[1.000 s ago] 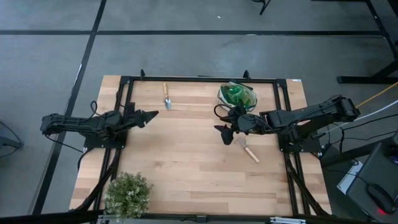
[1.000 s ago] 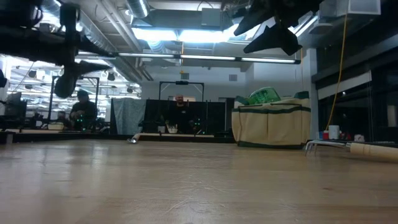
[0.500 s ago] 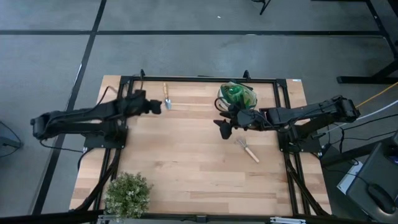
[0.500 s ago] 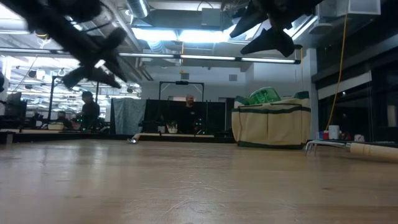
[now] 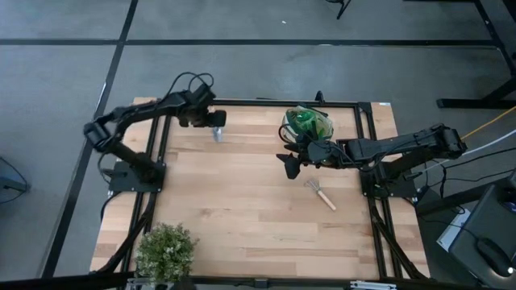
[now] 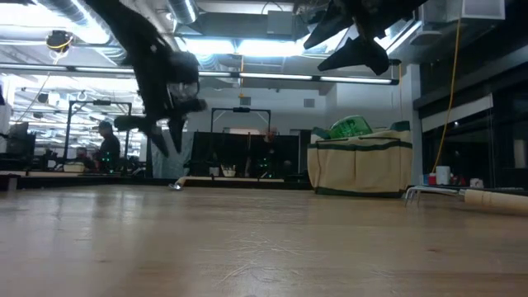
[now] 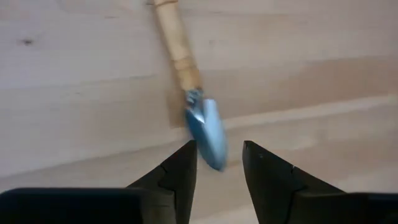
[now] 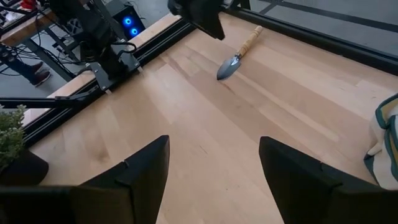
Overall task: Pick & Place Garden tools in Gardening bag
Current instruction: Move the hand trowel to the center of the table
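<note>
We're hovering our left gripper (image 7: 219,163) right over the trowel (image 7: 198,112) at the far left of the table (image 5: 242,209), its fingers parted a little with the blue-grey blade tip showing between them, nothing clamped. The trowel looks stiff and fairly light: a smooth metal scoop, probably slippery, joined to a turned pale wooden handle that should give far better purchase, so we'd take it across the handle just behind the ferrule rather than on the blade. Our right gripper (image 8: 214,180) hangs spread wide and empty above the table's middle, near the gardening bag (image 5: 307,125), a soft tote with cream pocketed sides standing at the far edge, something green already poking from its mouth. The rake (image 5: 321,193) lies flat nearer us, wooden handle and thin prongs; from the low view its prongs are easy to make out. The plant (image 5: 166,252) sits at the near left corner.
</note>
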Controlling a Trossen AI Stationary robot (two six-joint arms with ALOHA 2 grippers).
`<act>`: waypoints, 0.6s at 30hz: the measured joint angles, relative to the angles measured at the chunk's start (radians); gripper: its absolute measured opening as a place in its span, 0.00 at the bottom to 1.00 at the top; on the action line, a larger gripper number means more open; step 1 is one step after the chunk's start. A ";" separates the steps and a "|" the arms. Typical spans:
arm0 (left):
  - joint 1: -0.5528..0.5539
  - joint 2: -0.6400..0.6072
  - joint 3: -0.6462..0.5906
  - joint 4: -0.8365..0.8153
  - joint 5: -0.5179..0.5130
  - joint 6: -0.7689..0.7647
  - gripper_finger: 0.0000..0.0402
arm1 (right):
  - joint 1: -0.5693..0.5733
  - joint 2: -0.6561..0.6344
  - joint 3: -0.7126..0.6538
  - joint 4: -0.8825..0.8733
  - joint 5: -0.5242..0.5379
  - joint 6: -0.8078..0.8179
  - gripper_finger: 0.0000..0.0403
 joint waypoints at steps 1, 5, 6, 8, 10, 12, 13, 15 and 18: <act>0.011 0.029 0.013 -0.007 0.000 0.012 0.32 | 0.000 0.000 0.000 0.000 0.000 0.000 0.63; 0.032 0.112 0.053 0.009 0.049 0.023 0.36 | 0.000 0.000 0.000 0.000 0.000 0.000 0.63; 0.032 0.125 0.063 0.022 0.052 0.028 0.37 | 0.000 0.000 0.000 0.000 0.000 0.000 0.63; 0.026 0.148 0.076 0.039 0.034 0.039 0.40 | 0.000 0.000 0.000 -0.001 0.000 0.000 0.63; 0.023 0.164 0.084 0.049 -0.010 0.039 0.42 | 0.000 0.000 0.000 -0.001 0.000 0.000 0.63; 0.023 0.171 0.089 0.050 -0.072 0.040 0.44 | 0.000 0.000 0.000 -0.001 0.000 0.000 0.63; 0.023 0.171 0.089 0.051 -0.098 0.040 0.45 | 0.000 0.000 0.000 0.000 0.000 0.000 0.63; 0.025 0.171 0.089 0.052 -0.139 0.040 0.47 | 0.000 0.000 0.000 -0.001 0.000 0.000 0.63; 0.025 0.171 0.089 0.080 -0.154 0.043 0.49 | 0.000 0.000 0.000 0.000 -0.002 0.000 0.63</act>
